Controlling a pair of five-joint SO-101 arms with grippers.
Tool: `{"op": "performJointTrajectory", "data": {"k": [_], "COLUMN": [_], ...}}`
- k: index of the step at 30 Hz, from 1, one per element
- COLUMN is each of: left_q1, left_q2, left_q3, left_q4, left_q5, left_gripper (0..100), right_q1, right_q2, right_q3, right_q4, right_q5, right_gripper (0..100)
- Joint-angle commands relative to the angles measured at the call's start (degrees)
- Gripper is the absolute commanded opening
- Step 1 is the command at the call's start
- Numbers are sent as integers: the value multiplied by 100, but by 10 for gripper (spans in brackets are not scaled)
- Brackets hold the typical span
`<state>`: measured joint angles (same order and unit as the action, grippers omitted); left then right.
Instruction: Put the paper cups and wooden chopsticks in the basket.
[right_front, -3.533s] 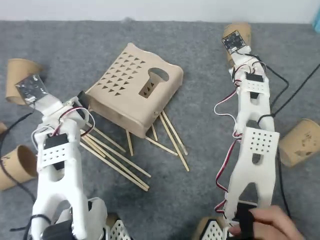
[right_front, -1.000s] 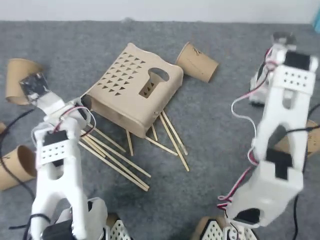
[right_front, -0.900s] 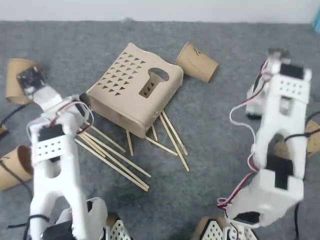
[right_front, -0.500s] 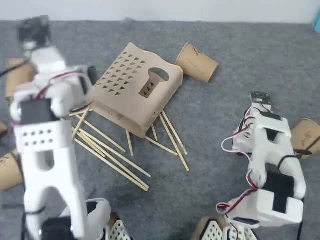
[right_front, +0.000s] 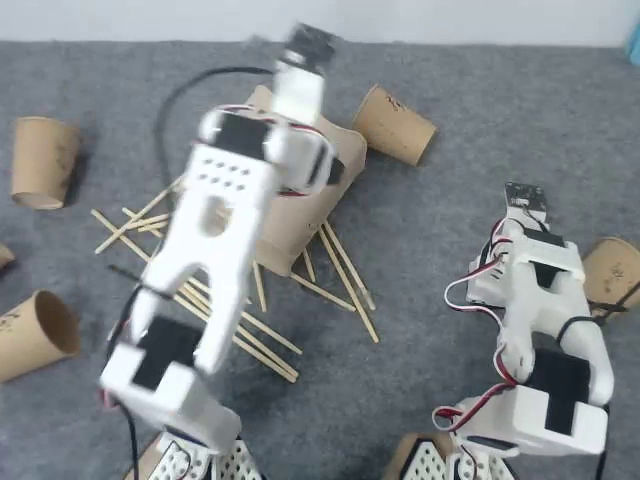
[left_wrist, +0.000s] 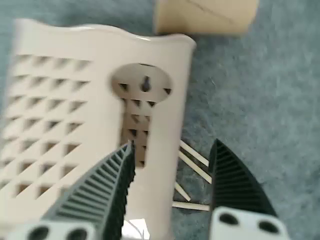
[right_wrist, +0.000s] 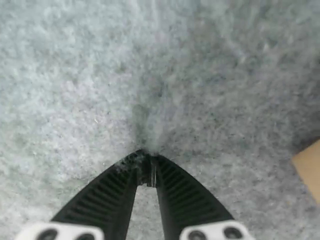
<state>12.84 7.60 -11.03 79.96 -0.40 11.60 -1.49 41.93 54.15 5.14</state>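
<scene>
My left claw (left_wrist: 172, 150) hangs open over the basket (left_wrist: 75, 115), which lies on its side. My right claw (right_wrist: 147, 172) is closed above the carpet (right_wrist: 150, 60). Chopsticks (right_front: 345, 270) and cups (right_front: 395, 123) lie scattered around the basket.

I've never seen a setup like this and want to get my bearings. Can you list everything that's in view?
Basket: one, beige with cut-out holes, tipped over mid-carpet.
Paper cups: four clear ones, brown, on the carpet outside the basket: far left, near left, beyond the basket, right edge.
Chopsticks: many, pale wood, scattered on the carpet beside and partly under the basket.
Carpet: one, grey, under everything.
Left arm: one, white, stretched over the basket; its black fingers are open above the basket's side.
Right arm: one, white, folded at the right; its black fingers are shut, pointing at bare carpet.
</scene>
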Motion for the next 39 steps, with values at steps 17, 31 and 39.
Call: {"op": "performJointTrajectory", "data": {"k": [17,31,39], "left_q1": [176,114,-35], "left_q2": [2303,3877,3903], "left_q3": [-1059,-2492,-2949], "left_q4": [-2154,-2057,-2224], "left_q5": [-545,-299,-44], "left_gripper": [234,209,17], "right_q1": [57,-66,-66], "right_q2": [-268,-268,-268], "right_q3": [-26,-35,-35], "right_q4": [-136,-136,-136], "right_q5": [70,334,334], "right_gripper": [8,8,8]}}
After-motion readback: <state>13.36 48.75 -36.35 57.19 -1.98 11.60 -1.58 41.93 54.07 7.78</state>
